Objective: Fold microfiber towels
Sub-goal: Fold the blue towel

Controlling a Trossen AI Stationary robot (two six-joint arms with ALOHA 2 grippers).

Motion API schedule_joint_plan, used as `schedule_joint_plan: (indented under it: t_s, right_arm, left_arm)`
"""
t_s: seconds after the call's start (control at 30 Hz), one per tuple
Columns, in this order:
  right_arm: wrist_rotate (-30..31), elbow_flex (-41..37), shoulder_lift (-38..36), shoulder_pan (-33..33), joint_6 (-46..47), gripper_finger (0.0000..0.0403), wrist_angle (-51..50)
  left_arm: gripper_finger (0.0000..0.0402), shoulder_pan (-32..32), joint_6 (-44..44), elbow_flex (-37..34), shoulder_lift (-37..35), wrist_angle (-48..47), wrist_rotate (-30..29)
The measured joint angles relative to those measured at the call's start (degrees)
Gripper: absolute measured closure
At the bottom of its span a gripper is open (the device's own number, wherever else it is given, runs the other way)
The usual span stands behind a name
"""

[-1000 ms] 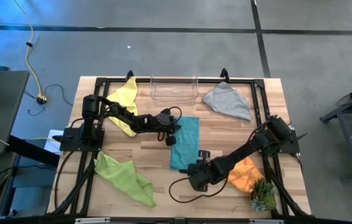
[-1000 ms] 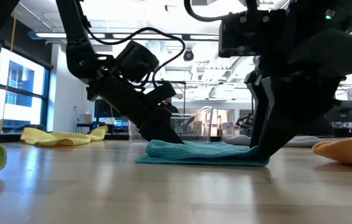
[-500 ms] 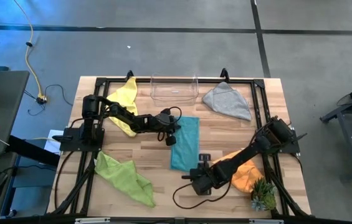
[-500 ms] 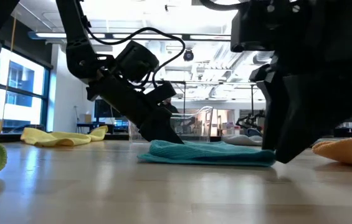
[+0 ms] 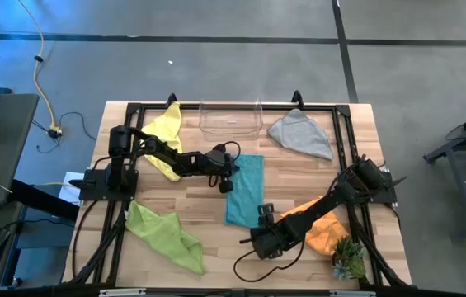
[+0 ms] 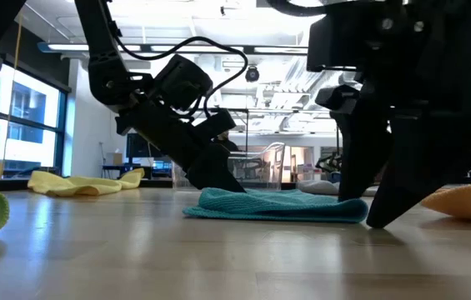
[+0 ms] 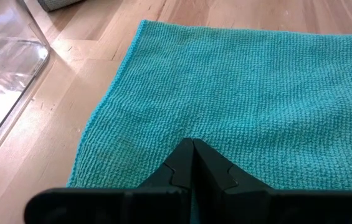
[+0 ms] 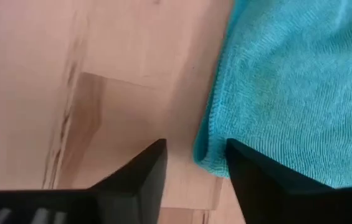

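Meanwhile the closed left gripper (image 5: 226, 185) is pressing the teal towel (image 5: 246, 191); the right gripper (image 8: 191, 163), at its six-o'clock corner, is standing open, empty.

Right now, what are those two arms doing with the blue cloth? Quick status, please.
Left gripper shut, pressing on teal towel. Right gripper open at the towel's near edge, holding nothing. Towel lies folded, flat on table. Nothing in the way.

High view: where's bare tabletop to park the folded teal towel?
Bare wood lies between the teal towel and grey towel, and between the lime towel and right gripper. It is crowded near the orange towel and plant.
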Motion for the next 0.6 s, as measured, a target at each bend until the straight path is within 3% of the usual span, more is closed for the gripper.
schedule_joint_plan:
  t_s: [0.33, 0.6]
  right_arm:
    - [2.3, -0.2, 0.3, -0.1, 0.0, 0.039, 0.8]
    - [4.2, -0.4, -0.7, -0.2, 0.0, 0.0393, -0.1]
  left_arm:
    - [0.0401, 0.0, 0.0, 0.0, 0.0, 0.0, 0.0]
    - [0.0401, -0.4, 3.6, -0.2, -2.3, -2.2, 0.7]
